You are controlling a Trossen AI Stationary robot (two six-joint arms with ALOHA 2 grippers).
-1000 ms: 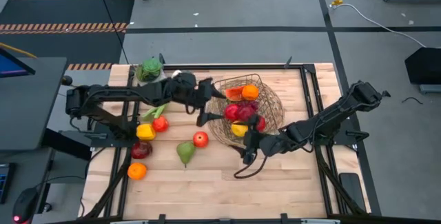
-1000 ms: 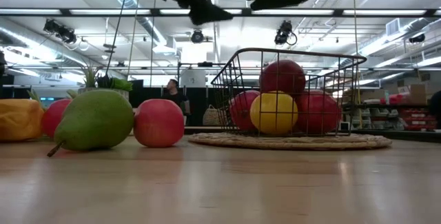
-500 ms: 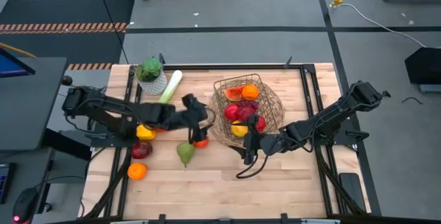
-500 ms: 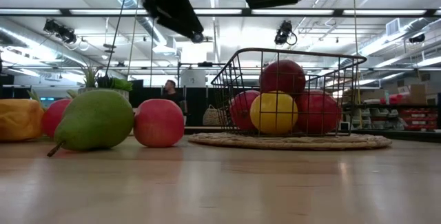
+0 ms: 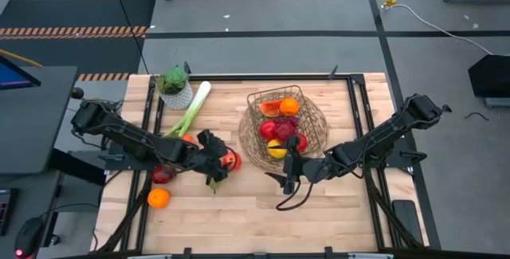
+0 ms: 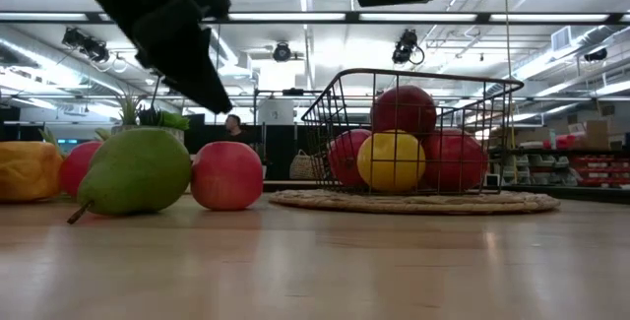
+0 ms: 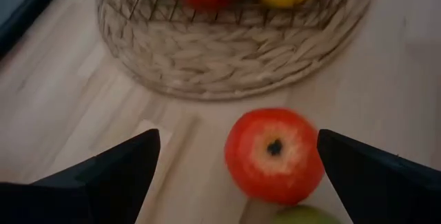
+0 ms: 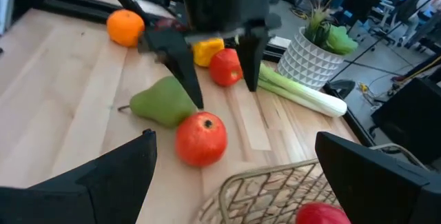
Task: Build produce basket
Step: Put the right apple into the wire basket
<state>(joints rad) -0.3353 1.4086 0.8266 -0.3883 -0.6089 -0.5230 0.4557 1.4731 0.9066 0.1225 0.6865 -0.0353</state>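
Note:
The basket [image 5: 285, 127] stands on its woven mat at mid-table, holding red apples, an orange and a yellow fruit. A red apple [image 7: 274, 156] and a green pear [image 8: 162, 100] lie on the wood to its left. My left gripper [image 5: 219, 163] hangs open just above them, slanting down, its fingers on either side of the apple and touching nothing. It shows as a dark shape [image 6: 177, 44] over the pear in the low view. My right gripper [image 5: 277, 189] is open and holds nothing, near the basket's near side.
A leek [image 5: 190, 109] lies by the potted plant [image 5: 174, 84] at the far left. An orange [image 5: 158, 198] and a dark red apple [image 5: 162, 174] sit near the left edge; a yellow pepper [image 8: 207, 50] and another red apple [image 8: 225, 67] lie behind my left gripper.
My left gripper has swung from the basket's left rim toward the table's near edge and down, tipping to slant downward. It now hangs over the red apple and the pear, still open. The leek, earlier covered by the arm, is in plain view.

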